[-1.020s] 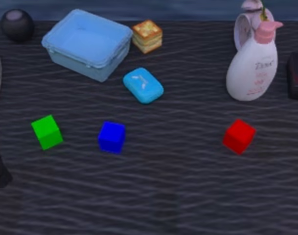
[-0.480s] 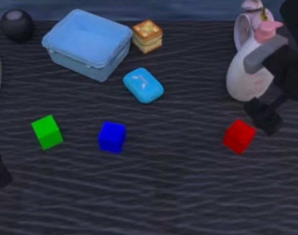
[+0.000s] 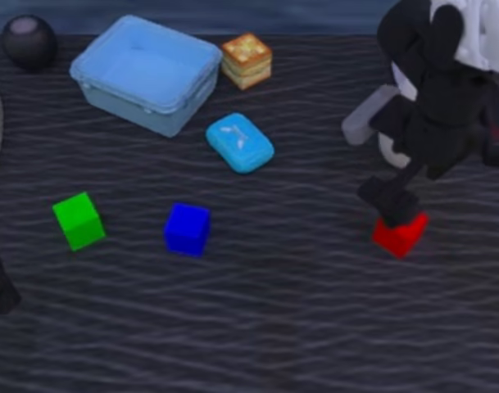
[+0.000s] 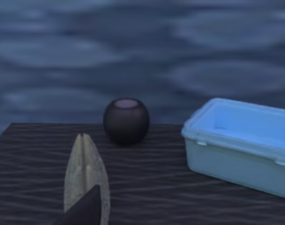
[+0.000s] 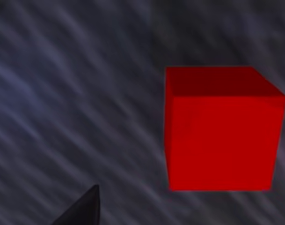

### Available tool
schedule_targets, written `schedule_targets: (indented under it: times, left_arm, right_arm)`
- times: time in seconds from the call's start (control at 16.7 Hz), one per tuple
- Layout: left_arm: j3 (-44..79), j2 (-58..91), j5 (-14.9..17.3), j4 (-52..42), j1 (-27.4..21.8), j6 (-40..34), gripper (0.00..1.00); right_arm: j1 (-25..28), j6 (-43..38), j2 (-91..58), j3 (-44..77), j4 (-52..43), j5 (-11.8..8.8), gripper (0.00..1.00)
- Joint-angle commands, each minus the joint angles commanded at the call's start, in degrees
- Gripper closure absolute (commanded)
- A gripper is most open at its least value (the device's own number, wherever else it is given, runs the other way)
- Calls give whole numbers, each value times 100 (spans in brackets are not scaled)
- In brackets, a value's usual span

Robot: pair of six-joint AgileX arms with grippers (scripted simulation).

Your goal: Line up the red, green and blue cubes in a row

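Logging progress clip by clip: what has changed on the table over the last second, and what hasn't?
The right arm swung in from the top view's right edge, and the right gripper now hangs directly over the red cube, which has not shifted and is not visibly taken hold of. The green cube, blue cube, soap bar and lidded box stayed put. The left arm remains parked at the left edge.

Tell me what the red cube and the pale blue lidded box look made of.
The small bright red cube looks like matte plastic or painted wood: flat uniform colour, crisp edges, no shine. The pale blue lidded rectangular box looks like translucent plastic: soft sheen, moulded rim and side clips. Neither is certain in a rendering.
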State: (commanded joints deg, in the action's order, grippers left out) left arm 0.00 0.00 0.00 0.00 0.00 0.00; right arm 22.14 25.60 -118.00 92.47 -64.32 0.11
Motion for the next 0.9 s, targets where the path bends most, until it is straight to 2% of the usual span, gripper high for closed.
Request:
schedule_targets:
  times: [0.42, 0.9]
  left_arm:
    - [0, 0, 0, 0, 0, 0, 0]
    - [0, 0, 0, 0, 0, 0, 0]
  right_arm:
    - [-13, 9, -52, -65, 92, 1, 0]
    - [14, -12, -705, -1010, 1715, 6, 0]
